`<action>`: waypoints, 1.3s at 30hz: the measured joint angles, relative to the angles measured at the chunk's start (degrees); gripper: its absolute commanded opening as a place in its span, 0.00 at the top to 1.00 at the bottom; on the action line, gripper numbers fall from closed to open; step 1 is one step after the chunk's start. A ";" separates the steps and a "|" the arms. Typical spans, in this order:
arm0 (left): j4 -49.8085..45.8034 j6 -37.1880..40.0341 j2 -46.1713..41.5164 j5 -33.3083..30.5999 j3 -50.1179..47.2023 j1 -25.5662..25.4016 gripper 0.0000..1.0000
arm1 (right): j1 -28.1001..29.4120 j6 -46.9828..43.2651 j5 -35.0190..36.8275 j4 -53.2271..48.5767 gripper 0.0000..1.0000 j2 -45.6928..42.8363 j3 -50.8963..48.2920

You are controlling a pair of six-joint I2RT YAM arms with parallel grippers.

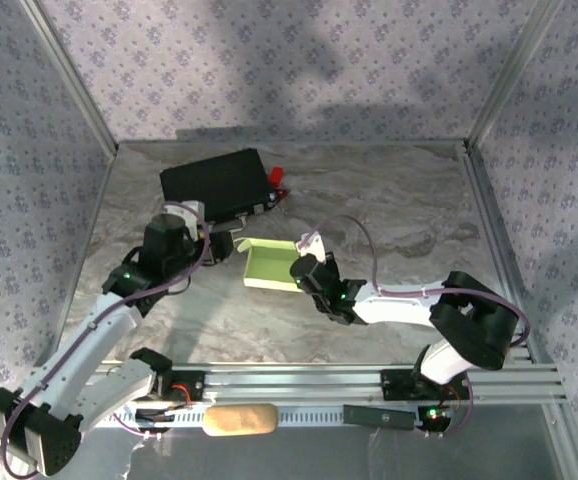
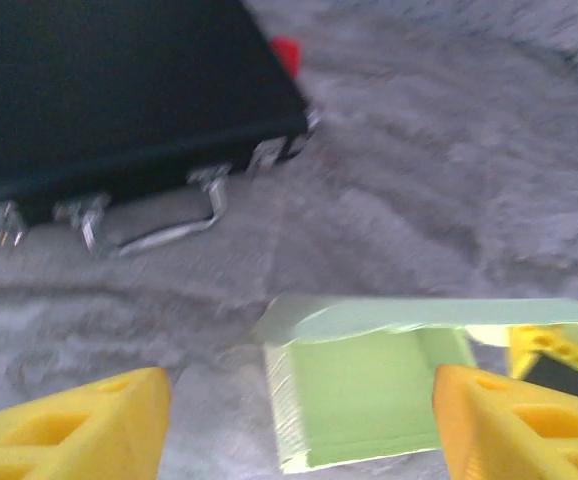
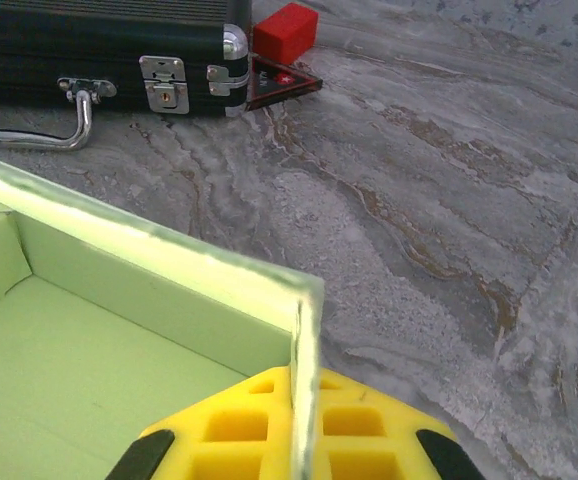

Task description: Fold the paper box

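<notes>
Pinches the right wall of the paper box [image 1: 269,264], on the counter [image 1: 399,200], in the closed right gripper [image 1: 305,270]. Holds the left gripper [image 1: 223,245] open just beside the box's left end, box lying between the two.

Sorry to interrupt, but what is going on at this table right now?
The two arms are folding a pale green paper box in the middle of the table. The right arm's fingers are shut on an upright wall at one corner, while the left arm's fingers stand open at its other end. A black case with a metal handle sits behind.
</notes>
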 measured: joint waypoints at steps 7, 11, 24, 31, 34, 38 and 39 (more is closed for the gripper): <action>-6.10 11.08 12.72 5.09 8.35 -0.02 0.37 | -3.89 -3.15 -6.75 1.22 1.00 -0.55 0.11; -8.15 16.06 16.39 5.81 7.41 -0.33 0.35 | -4.59 -4.20 -8.85 1.73 1.00 -0.55 0.17; -5.05 22.16 22.49 3.78 6.56 -2.80 0.44 | -5.55 -4.72 -11.13 2.14 1.00 -0.52 0.28; -4.15 22.29 26.21 3.63 6.88 -3.41 0.57 | -5.70 -4.90 -11.91 2.25 1.00 -0.07 0.83; -3.65 21.42 26.60 3.50 6.88 -4.02 0.65 | -5.70 -4.90 -11.91 2.27 1.00 0.57 1.42; -2.80 19.82 27.02 2.45 6.88 -4.55 0.75 | -5.66 -4.87 -11.91 2.23 1.00 0.96 1.86; -2.75 19.28 27.10 2.14 6.91 -4.76 0.77 | -5.66 -4.87 -11.89 2.21 1.00 1.05 1.97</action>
